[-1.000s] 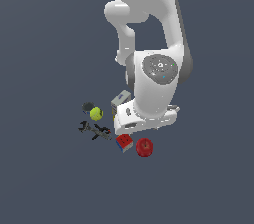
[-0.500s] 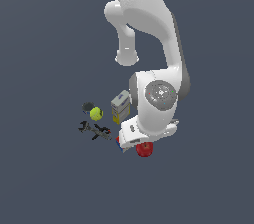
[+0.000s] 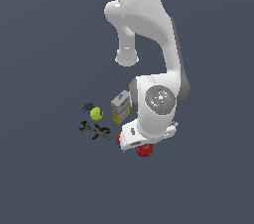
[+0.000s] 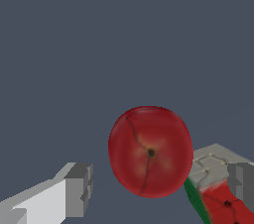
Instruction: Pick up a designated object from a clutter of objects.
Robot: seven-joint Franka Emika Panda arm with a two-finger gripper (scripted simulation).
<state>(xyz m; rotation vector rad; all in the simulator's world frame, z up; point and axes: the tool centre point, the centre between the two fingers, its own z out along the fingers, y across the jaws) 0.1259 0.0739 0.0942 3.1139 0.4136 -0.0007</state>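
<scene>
Hand (image 4: 158,188) over the apple (image 4: 150,151), fingers apart, nothing held. In the wrist view one finger (image 4: 78,189) shows on one side of the apple and the other finger (image 4: 241,183) on the far side; the apple sits between them, nearer the first finger, touching neither.

Step in hand, as I judge it: final approach for the grasp, lift not yet begun. Next move calls for a straight descent until the fingers bracket the apple at its widest, then closing.

Edges and room: a cube (image 4: 216,188), red, green and pale, lies just beside the apple and right under the second finger. That finger looks likely to land on it or pinch it with the apple; a small shift away from the cube would help. The first finger's side is open table (image 4: 99,44).

Exterior view: the apple (image 3: 144,150) peeks out below the wrist. From it, a box (image 3: 120,107) at about 11 o'clock, a ball (image 3: 96,114) and a black tool (image 3: 95,130) around 10 and 9 o'clock, well apart. Bare table from 3 to 7 o'clock.
</scene>
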